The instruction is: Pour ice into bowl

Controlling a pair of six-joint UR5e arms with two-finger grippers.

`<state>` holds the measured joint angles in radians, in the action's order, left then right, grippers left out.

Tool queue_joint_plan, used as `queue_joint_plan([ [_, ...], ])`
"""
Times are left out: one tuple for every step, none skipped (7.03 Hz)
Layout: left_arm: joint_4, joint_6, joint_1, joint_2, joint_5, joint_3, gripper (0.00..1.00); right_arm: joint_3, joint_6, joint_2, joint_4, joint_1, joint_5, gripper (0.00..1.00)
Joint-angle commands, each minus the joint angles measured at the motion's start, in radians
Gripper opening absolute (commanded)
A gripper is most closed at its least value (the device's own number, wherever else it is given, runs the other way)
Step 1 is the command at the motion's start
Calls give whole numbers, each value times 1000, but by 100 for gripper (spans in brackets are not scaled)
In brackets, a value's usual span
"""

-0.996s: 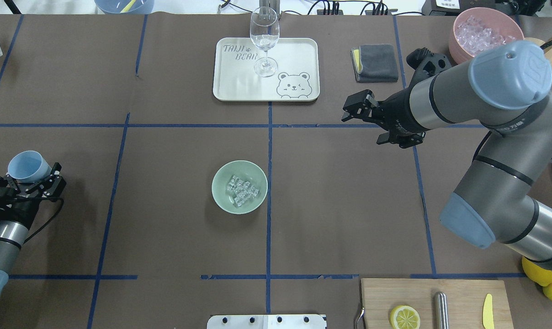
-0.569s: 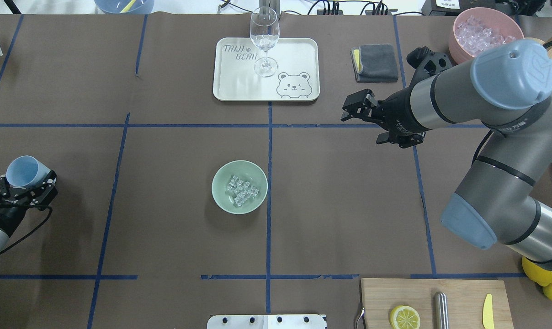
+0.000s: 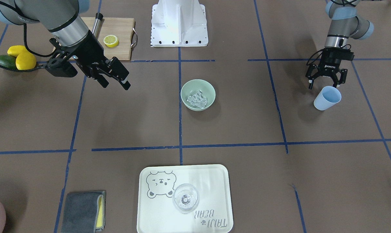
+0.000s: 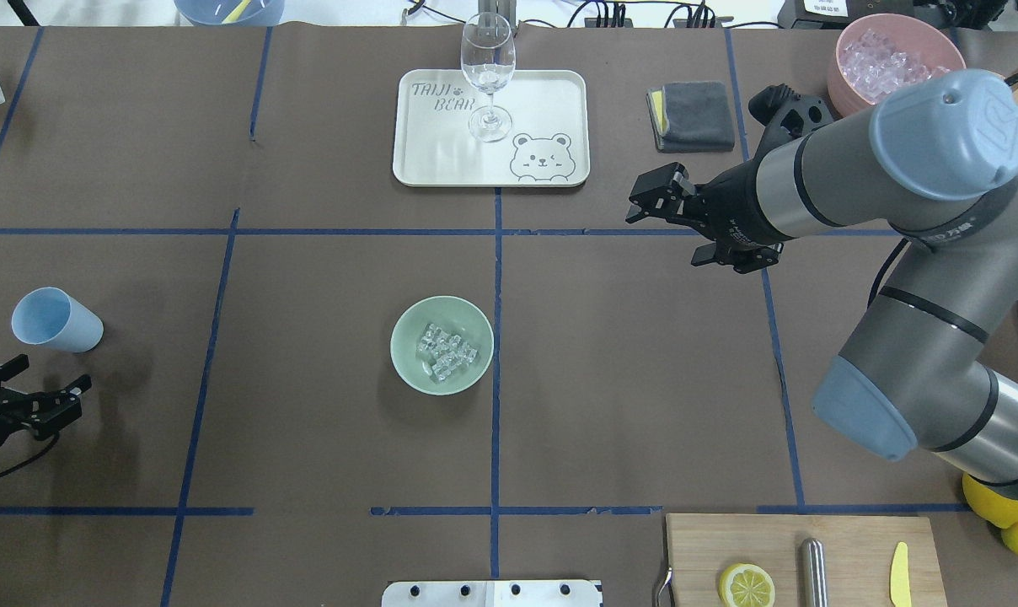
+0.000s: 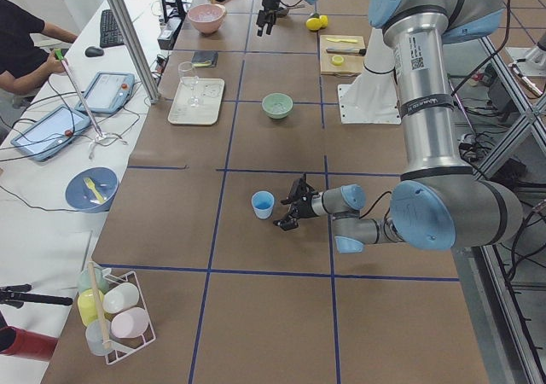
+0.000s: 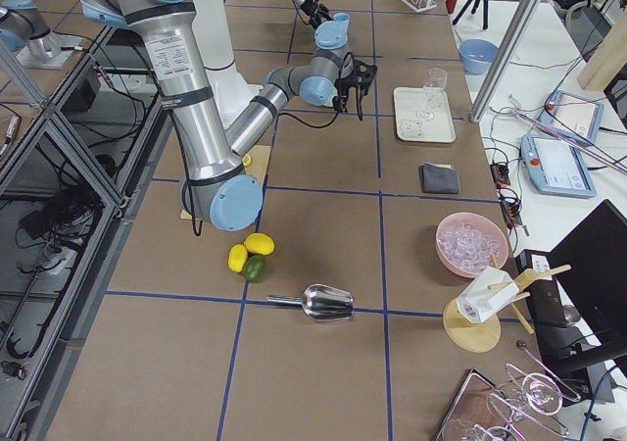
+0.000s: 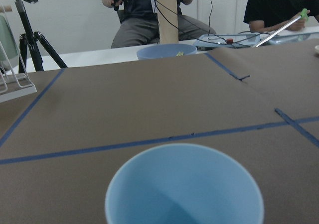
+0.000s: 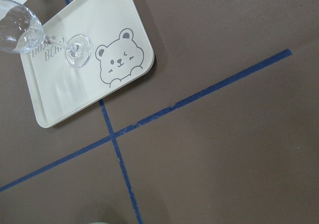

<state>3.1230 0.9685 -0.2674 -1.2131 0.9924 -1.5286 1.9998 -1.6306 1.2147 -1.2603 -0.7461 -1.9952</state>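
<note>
**Status: ice in bowl, cup released**

The ice (image 4: 447, 351) lies heaped inside the bowl (image 4: 404, 330), which stands upright on the worktop (image 4: 324, 438). We see no cubes on the worktop around the bowl.

The left fingers (image 4: 8, 367) are spread and grip nothing. They sit well apart from the bowl, on the robot's left side of it. The light blue cup (image 4: 54, 319) stands upright just beside them, not touching, and the left wrist view shows it empty.

The right fingers (image 3: 120, 73) are also spread and empty. They hover on the bowl's other side, toward the tray (image 4: 559, 126), and in the overhead view they are the pair nearer the bowl.

We judge the pour complete. The bowl is round, so its axis sets no approach direction. Any further reach to it falls to the right arm.
</note>
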Motion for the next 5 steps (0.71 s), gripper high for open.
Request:
queue_joint_plan([
  [0, -17, -1, 53, 90, -33, 100, -1, 0, 0, 1, -1, 1, 100],
  [2, -57, -7, 123, 183, -92, 100, 0, -2, 0, 1, 1, 1, 100],
  [2, -75, -10, 177, 233, -138, 100, 2, -2, 0, 1, 2, 3, 100],
  [2, -77, -32, 205, 256, -133, 100, 2, -9, -1, 1, 17, 6, 100],
  [2, -98, -70, 217, 326, -119, 100, 5, -11, -1, 1, 28, 6, 100],
])
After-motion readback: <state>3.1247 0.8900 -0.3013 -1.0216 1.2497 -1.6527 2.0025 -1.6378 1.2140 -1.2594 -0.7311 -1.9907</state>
